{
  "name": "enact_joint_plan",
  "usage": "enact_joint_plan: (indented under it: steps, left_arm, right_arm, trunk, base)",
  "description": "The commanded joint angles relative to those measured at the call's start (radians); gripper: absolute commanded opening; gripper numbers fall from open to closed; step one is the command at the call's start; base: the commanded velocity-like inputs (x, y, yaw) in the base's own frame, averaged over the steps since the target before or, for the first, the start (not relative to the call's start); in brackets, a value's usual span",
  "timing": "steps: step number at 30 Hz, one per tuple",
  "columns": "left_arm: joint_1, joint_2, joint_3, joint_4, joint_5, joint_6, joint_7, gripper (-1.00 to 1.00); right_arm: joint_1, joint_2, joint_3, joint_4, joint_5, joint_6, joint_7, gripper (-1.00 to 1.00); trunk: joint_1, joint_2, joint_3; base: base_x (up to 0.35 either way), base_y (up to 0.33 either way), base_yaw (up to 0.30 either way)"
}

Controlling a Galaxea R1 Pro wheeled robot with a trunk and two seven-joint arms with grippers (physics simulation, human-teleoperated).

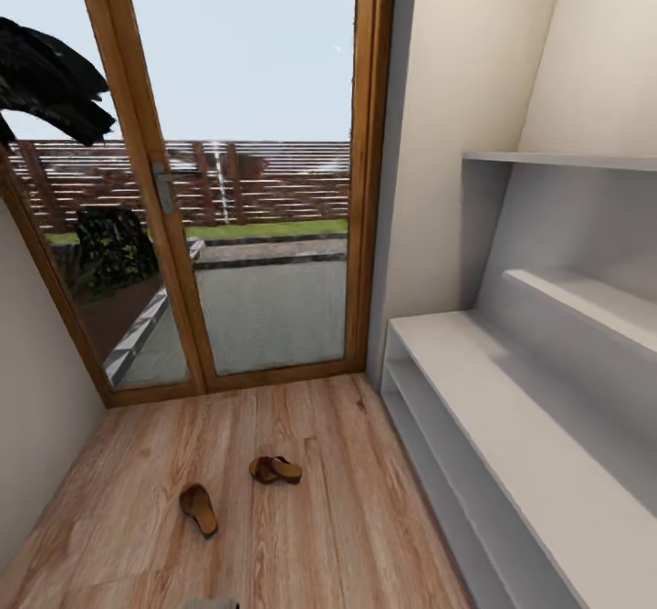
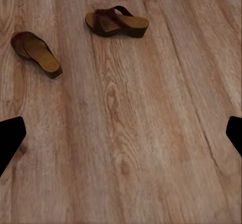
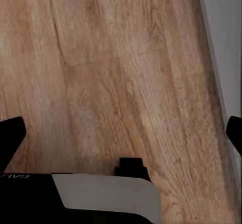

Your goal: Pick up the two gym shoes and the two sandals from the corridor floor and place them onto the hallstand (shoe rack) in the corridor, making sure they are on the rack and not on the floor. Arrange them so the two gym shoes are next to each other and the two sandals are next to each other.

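Sandals: two dark brown sandals lie on the wood-plank corridor floor (image 1: 347, 499) in the lower left of the head view, one (image 1: 198, 509) nearer the camera, the other (image 1: 276, 469) a little beyond it toward the door; they sit near each other but apart and angled differently.
Gym shoes: not found among what the views cover.
Hallstand: the light-grey hallstand (image 1: 511, 426) runs along the right of the head view; its bench top, open cubbies and stepped shelves carry no footwear where visible.
Progress: judged barely begun, since both sandals are on the floor and nothing sits on the rack.
Left claw: left claw (image 2: 121, 133) spread wide, dark tips at both frame edges, nothing between them, sandals ahead of it.
Right claw: right claw (image 3: 121, 133) likewise spread and empty, over bare planks beside the hallstand's base.
Open room: bare floor between sandals and hallstand.
Edges: glass door (image 1: 246, 225) behind the sandals, wall at far left.
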Motion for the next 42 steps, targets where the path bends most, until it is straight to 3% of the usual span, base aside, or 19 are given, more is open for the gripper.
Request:
enact_joint_plan:
  steps: [1, 12, 22, 42]
  left_arm:
    - [-0.001, 0.0, 0.0, 0.0, 0.0, -0.002, 0.0, 1.0]
    - [-0.001, -0.002, 0.001, -0.001, 0.005, 0.003, -0.001, 1.0]
    - [-0.001, -0.001, 0.001, 0.004, 0.011, 0.0, -0.004, 1.0]
    - [0.002, -0.001, -0.001, 0.008, 0.015, 0.0, -0.004, 1.0]
  right_arm:
    - [0.001, 0.0, 0.0, -0.002, 0.001, 0.0, 0.0, 1.0]
    - [0.001, -0.001, 0.001, -0.003, 0.001, 0.0, 0.0, 1.0]
    - [0.001, -0.001, 0.001, 0.003, 0.001, 0.0, 0.0, 1.0]
    - [0.001, -0.001, 0.002, 0.005, 0.001, 0.0, 0.0, 1.0]
  trunk:
    - [0.001, 0.0, -0.001]
    - [0.001, 0.0, -0.001]
    - [0.001, 0.0, -0.001]
    - [0.001, 0.0, -0.001]
  base:
    - [0.308, -0.248, 0.3]
    - [0.307, -0.223, 0.3]
    - [0.29, 0.038, 0.3]
    - [0.084, -0.029, 0.3]
